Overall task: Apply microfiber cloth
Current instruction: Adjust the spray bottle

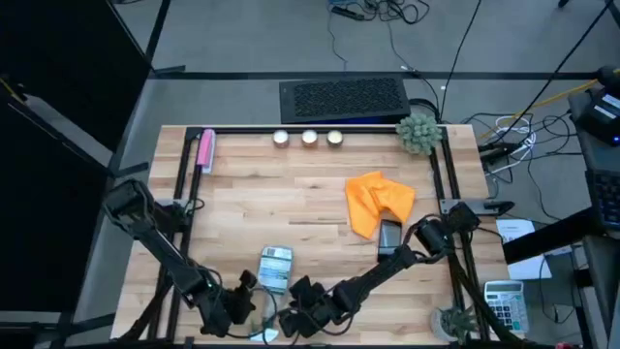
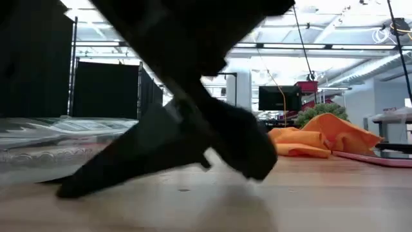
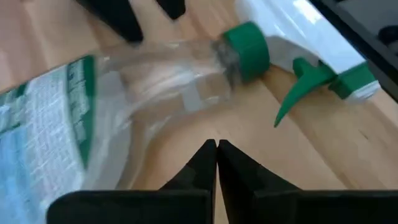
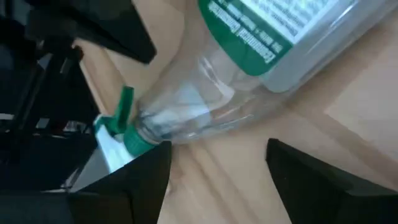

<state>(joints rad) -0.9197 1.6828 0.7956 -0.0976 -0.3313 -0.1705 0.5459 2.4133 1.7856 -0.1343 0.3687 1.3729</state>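
- Cloth (image 1: 377,202): orange, crumpled in a heap right of centre on the tabletop (image 1: 291,184), nothing gripping it. In the low view it sits well back on the right (image 2: 325,135).
- Phone (image 1: 389,235): dark, lies at the cloth's near edge, touching or slightly overlapping it; low view shows it flat beside the heap (image 2: 386,156).
- Right tool (image 1: 308,308): at the near edge, well apart from the cloth. Fingers spread wide, holding nothing; spray bottle neck (image 4: 186,112) lies just ahead of them.
- Left tool (image 1: 237,308): also at the near edge, further left. Fingers pressed together, tips meeting (image 3: 216,155), empty.
- Bottle (image 1: 275,269): clear, green cap, lying on its side between both tools; trigger head (image 3: 311,62) points toward the near edge.
- Key relation: cloth lies away and to the right of both tools. Right arm's base sits right beside it, and the right tool is nearer, so I'd judge the right arm the natural pick.
- Reach has to come down on the heap without hitting the phone.
- Cloth has no clear long axis; bunched folds on top look like the easiest pinch point.
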